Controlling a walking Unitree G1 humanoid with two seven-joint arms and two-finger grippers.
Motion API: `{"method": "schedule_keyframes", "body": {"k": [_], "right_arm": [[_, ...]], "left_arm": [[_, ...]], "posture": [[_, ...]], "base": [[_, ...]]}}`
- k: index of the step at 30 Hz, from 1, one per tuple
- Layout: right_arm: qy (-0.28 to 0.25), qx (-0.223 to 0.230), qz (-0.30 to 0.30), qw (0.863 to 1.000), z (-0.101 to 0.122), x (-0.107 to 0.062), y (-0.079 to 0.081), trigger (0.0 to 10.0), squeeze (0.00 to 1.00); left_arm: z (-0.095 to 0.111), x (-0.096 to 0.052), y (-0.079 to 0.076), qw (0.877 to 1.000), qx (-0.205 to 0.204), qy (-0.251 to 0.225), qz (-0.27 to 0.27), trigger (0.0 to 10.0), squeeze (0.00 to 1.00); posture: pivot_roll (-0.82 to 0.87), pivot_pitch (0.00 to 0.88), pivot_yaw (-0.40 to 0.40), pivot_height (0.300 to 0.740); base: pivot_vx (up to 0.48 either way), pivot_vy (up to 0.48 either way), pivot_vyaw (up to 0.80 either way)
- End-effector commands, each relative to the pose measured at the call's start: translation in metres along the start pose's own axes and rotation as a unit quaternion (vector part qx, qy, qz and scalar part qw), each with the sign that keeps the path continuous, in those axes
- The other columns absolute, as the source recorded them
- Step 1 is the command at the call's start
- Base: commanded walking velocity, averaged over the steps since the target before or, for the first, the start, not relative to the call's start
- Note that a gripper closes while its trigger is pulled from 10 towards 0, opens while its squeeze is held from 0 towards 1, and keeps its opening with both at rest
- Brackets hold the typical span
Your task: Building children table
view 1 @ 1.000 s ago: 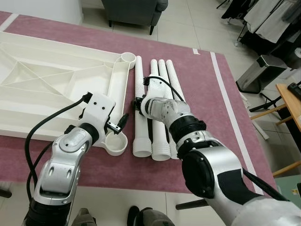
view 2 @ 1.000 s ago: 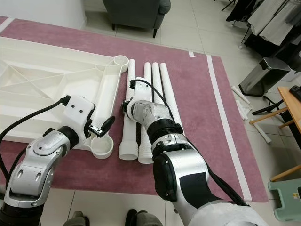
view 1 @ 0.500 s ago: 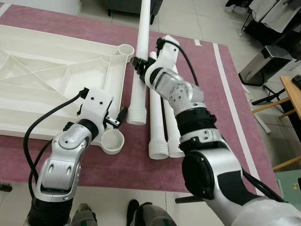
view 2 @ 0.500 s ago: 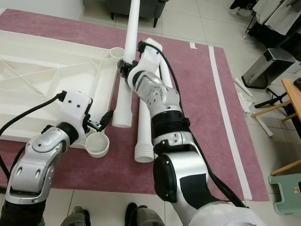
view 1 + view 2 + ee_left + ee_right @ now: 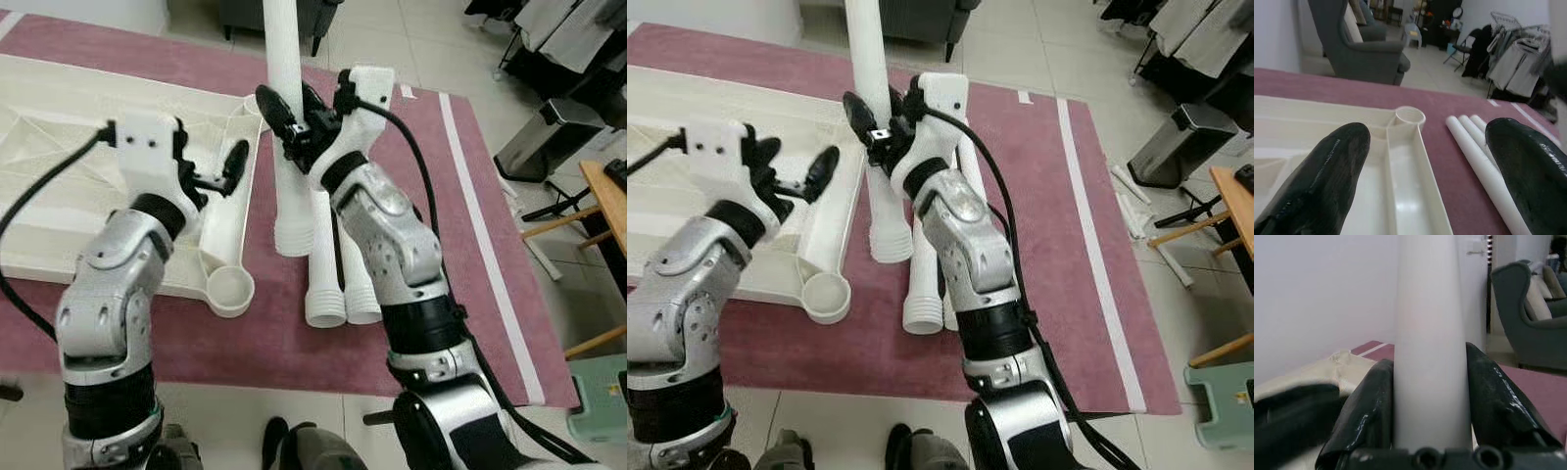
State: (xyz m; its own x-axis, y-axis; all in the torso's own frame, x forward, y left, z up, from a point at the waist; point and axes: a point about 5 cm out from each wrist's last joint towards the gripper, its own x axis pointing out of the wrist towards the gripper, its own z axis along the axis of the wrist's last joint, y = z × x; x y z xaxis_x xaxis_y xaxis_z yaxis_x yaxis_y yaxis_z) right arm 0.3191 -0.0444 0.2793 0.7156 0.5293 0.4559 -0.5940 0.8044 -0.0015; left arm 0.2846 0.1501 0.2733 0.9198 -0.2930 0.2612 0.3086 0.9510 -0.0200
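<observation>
A white table leg (image 5: pixel 284 88) stands nearly upright in our right hand (image 5: pixel 294 122), its two black fingers pinching the tube partway up while the ribbed end hangs just above the maroon rug (image 5: pixel 460 245). Below that hand, the remaining white legs (image 5: pixel 333 264) lie side by side on the rug. Beside them rests the upturned white tabletop (image 5: pixel 59 196), one round corner socket (image 5: pixel 231 289) near us and another (image 5: pixel 1409 116) at the far corner. Our left hand (image 5: pixel 211 176) hovers over the tabletop's edge, fingers spread and holding nothing. We judge the risk to lie in the grip: the smooth tube is held far from its ribbed end, so it could swing or slip between the fingers, miss a socket, or knock the legs lying below out of line.
</observation>
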Motion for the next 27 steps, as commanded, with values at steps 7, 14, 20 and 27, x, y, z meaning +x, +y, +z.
{"method": "schedule_keyframes", "body": {"k": [7, 14, 20, 27], "right_arm": [[-0.038, -0.102, 0.029, 0.994, 0.005, -0.018, 0.001, 10.0, 0.00], [-0.039, -0.126, 0.062, 0.989, 0.003, -0.023, 0.004, 10.0, 0.00], [-0.050, -0.125, 0.086, 0.987, 0.000, -0.022, 0.016, 10.0, 0.00], [-0.047, -0.117, 0.100, 0.987, -0.011, -0.022, 0.030, 10.0, 0.00]], "left_arm": [[0.030, 0.001, 0.007, 0.994, -0.045, -0.053, -0.083, 10.0, 1.00], [0.063, -0.004, 0.002, 0.966, -0.079, -0.112, -0.217, 10.0, 0.00], [0.074, -0.003, -0.013, 0.944, -0.081, -0.121, -0.297, 10.0, 0.00], [0.073, 0.002, -0.036, 0.923, -0.073, -0.106, -0.362, 10.0, 0.00]], "posture": [[0.16, 0.076, -0.073, 0.740], [0.16, 0.059, -0.077, 0.740], [0.17, 0.052, -0.077, 0.740], [0.17, 0.047, -0.076, 0.740]], "base": [[0.000, 0.000, 0.00], [0.000, 0.000, 0.00], [0.000, 0.000, 0.00], [0.000, 0.000, 0.00]]}}
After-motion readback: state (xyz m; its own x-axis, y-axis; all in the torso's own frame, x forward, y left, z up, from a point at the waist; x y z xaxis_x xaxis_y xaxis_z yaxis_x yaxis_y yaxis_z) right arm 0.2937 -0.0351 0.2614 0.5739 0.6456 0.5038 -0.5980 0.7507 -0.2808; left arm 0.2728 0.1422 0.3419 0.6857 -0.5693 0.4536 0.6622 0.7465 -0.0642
